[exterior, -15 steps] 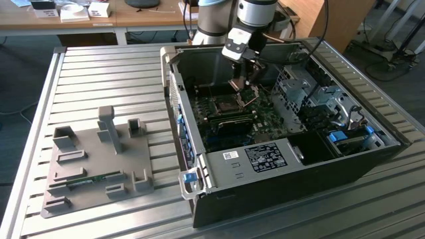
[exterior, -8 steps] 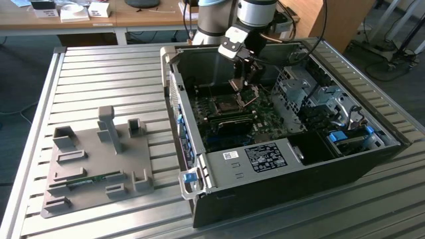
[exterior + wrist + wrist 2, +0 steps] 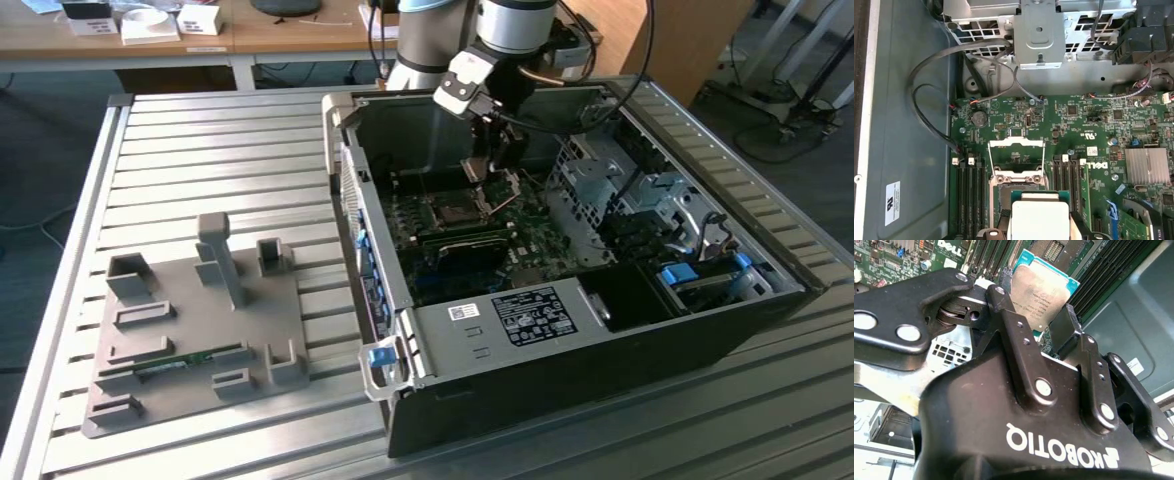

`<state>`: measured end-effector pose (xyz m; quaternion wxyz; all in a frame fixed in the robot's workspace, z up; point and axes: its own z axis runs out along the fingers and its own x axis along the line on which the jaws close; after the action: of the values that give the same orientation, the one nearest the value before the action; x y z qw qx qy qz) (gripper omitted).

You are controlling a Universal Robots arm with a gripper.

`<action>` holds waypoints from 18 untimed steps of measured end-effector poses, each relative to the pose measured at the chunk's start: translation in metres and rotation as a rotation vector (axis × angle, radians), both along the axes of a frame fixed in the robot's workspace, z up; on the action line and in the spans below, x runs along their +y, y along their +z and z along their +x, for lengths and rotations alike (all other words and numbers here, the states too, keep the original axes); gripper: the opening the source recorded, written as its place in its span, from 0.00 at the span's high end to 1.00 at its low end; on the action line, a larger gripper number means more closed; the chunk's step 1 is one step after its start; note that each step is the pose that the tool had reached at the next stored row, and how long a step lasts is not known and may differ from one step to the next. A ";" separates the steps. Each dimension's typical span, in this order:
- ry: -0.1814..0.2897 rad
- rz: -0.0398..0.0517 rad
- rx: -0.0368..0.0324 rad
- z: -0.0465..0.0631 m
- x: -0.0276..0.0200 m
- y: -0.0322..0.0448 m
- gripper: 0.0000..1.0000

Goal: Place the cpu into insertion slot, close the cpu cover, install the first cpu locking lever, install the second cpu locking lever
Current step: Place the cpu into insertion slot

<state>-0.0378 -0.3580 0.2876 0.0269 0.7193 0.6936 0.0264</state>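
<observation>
Exterior view: a slatted metal table [image 3: 200, 150] is being taken up largely by an open computer case [image 3: 561, 400] lying on its side, with the arm [image 3: 514, 25] being lowered into it from above. A grey fixture plate [image 3: 187, 340] is being seen well apart from the gripper [image 3: 497, 185], off toward the exterior view's left. The green motherboard [image 3: 454, 245] is being shown directly beneath the gripper, on the case floor.

In both wrist views the cpu [image 3: 1041, 292] [image 3: 1039, 217] is being clamped at opposite edges between the two black fingers [image 3: 1004, 305], its silver-grey top being turned toward the cameras. It is being held clear above the board, not yet seated.

In the first wrist view the insertion slot [image 3: 1002, 200] is being glimpsed just below the held chip, its dark frame being partly hidden by it. The cpu cover [image 3: 1016, 143] is being shown swung open, standing just past the slot, ahead of the fingertips. Long black memory slots [image 3: 969, 195] are being seen flanking the slot on either side of the gripper.
</observation>
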 end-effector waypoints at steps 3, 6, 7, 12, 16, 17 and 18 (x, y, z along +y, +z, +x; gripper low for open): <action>-0.001 -0.0001 0.0019 0.000 0.0000 0.0000 0.46; 0.000 -0.0035 0.0251 0.000 0.0000 -0.0001 0.46; 0.000 -0.0048 0.0306 0.000 0.0000 -0.0002 0.46; 0.000 -0.0051 0.0342 0.000 0.0000 -0.0002 0.46; 0.000 -0.0050 0.0341 0.000 0.0000 -0.0003 0.46; 0.000 -0.0050 0.0342 0.000 0.0000 -0.0003 0.46; 0.000 -0.0050 0.0342 0.000 0.0000 -0.0003 0.46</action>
<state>-0.0379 -0.3580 0.2873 0.0169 0.7197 0.6939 0.0124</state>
